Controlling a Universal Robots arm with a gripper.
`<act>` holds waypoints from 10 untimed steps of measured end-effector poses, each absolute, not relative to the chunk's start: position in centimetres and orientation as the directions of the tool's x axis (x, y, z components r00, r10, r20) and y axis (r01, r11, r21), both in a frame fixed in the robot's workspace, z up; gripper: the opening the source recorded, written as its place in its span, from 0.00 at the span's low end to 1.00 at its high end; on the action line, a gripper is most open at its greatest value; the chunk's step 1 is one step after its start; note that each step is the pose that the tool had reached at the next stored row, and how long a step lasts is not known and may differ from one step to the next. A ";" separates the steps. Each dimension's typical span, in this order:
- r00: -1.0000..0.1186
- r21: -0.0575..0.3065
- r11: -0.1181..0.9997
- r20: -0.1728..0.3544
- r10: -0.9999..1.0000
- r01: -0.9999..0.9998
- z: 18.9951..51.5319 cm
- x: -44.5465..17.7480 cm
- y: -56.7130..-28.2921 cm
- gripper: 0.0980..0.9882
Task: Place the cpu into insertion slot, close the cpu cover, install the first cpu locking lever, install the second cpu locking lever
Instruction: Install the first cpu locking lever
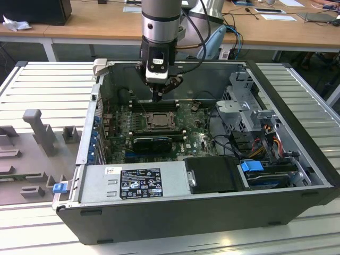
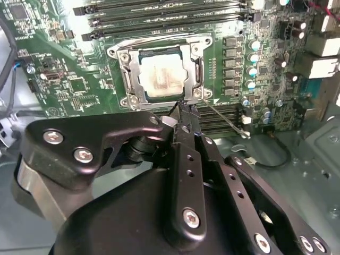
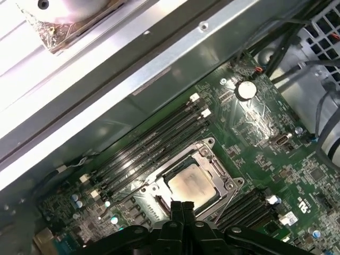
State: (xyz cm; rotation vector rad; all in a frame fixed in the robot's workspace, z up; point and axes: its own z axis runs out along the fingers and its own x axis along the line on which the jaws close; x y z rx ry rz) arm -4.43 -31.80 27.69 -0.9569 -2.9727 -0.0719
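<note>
While I hang over the open dark grey computer case (image 1: pixel 175 215) on the slatted metal table (image 1: pixel 48 79), the exterior view reads like this from its left. A grey plastic fixture (image 1: pixel 36 123) lies on the slats outside the case. Next comes a small blue clip (image 1: pixel 59 186) at the case's near corner. Then the long silver power supply box (image 1: pixel 133 183) with its black label runs along the near wall.

Behind that box lies the green circuit board (image 1: pixel 197 135). My black two-finger gripper (image 1: pixel 158 96) points straight down just above it, over the far edge of the socket. The small flat square cpu (image 1: pixel 158 121) with its dull silver top sits in the square dark-framed insertion slot (image 2: pixel 159 52). The long black rectangular card (image 1: pixel 152 142) lies just beside the slot, on the side toward the power supply box. Toward the exterior view's right stand the silver metal drive cage (image 1: pixel 248 109) and a blue plastic latch (image 1: pixel 252 166).

In the second wrist view the thin silver metal cpu cover (image 2: pixel 131 74) lies flat around the chip, its cut-out showing the metal top. My fingertips are pressed together with no gap I can see, low at one corner of the cover. I cannot tell whether they touch it. A thin wire locking lever (image 2: pixel 226 121) slants away from that same corner across the board, passing over the long black memory slots (image 2: pixel 159 18).
</note>
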 end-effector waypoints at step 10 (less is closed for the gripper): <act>-0.889 0.038 0.888 0.031 0.456 0.457 27.7 -4.4 -31.8 0.01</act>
